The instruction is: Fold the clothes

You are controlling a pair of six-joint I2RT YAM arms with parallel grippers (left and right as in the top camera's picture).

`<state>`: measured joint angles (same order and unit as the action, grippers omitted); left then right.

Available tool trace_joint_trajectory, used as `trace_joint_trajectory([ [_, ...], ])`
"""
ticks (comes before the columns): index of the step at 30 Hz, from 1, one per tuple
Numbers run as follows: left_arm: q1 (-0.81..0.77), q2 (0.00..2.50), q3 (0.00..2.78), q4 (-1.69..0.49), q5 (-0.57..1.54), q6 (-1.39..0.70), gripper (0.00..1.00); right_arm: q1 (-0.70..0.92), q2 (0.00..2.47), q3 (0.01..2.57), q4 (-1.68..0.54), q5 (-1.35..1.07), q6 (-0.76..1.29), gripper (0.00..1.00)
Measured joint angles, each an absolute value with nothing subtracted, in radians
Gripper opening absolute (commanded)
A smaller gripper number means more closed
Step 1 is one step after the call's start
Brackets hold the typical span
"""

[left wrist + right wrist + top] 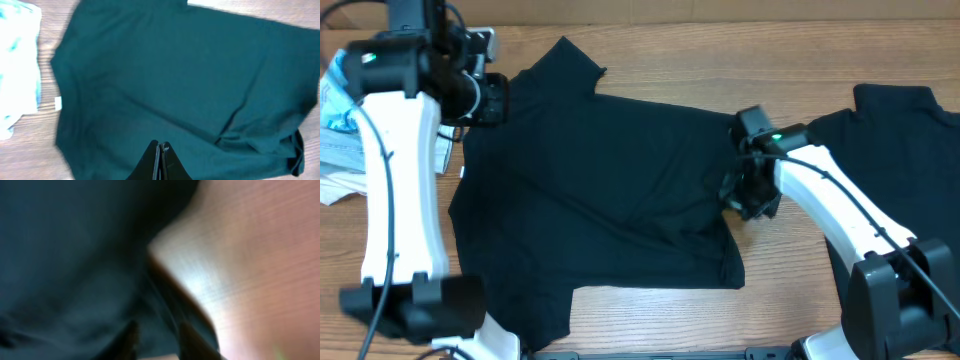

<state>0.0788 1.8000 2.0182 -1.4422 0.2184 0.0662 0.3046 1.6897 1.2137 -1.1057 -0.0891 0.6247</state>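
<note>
**Black shirt spread mid-table, one arm at each side of it**

A black T-shirt (610, 190) lies spread over the middle of the table (720, 60), reaching from near the far edge to close to the near edge. Its right side is bunched into folds. A second black T-shirt (900, 170) lies at the right edge, apart from the first, with bare wood between them. At the left edge, just beside the spread shirt, sits a crumpled white and blue bundle (340, 110). The white left arm rises in front of part of it.

The left gripper (160, 150) is toward the far left corner, over the shirt's edge. Its fingers are pressed together with no cloth seen between them. The right gripper (748, 195) is low at the shirt's rumpled right edge.

From overhead, the right gripper's body hides its own fingertips. The right wrist view shows its two fingers standing apart, with a dark fabric edge running toward the gap and bare wood beside it. That view is too blurred to tell whether the fingers pinch the cloth. The left wrist view shows a small white tag (57, 104) at the shirt's edge next to the bundle.
</note>
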Motion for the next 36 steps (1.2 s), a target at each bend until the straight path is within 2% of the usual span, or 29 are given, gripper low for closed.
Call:
trace_joint_trajectory([
  [4, 0.073, 1.887, 1.928, -1.351, 0.235, 0.068, 0.04, 0.242, 1.692, 1.212, -0.9, -0.096, 0.626, 0.17],
  [10, 0.043, 2.033, 1.874, -1.248, 0.244, 0.086, 0.04, 0.163, 1.757, 1.212, -0.704, -0.124, 0.627, 0.15],
  [22, 0.022, 2.302, 1.871, -1.067, 0.25, 0.105, 0.04, 0.079, 2.007, 1.211, -0.373, -0.177, 0.682, 0.05],
  [27, 0.022, 2.336, 1.87, -1.008, 0.221, 0.103, 0.04, 0.082, 2.078, 1.222, -0.165, -0.223, 0.764, 0.04],
  [28, 0.022, 2.337, 1.87, -0.993, 0.201, 0.095, 0.09, 0.085, 2.096, 1.224, -0.115, -0.229, 0.781, 0.04],
  [32, 0.032, 2.337, 1.87, -0.94, 0.14, 0.047, 0.14, 0.093, 2.173, 1.229, 0.125, -0.242, 0.815, 0.04],
  [36, 0.065, 2.337, 1.87, -0.894, 0.11, 0.021, 0.13, 0.09, 2.187, 1.253, 0.137, -0.267, 0.749, 0.06],
])
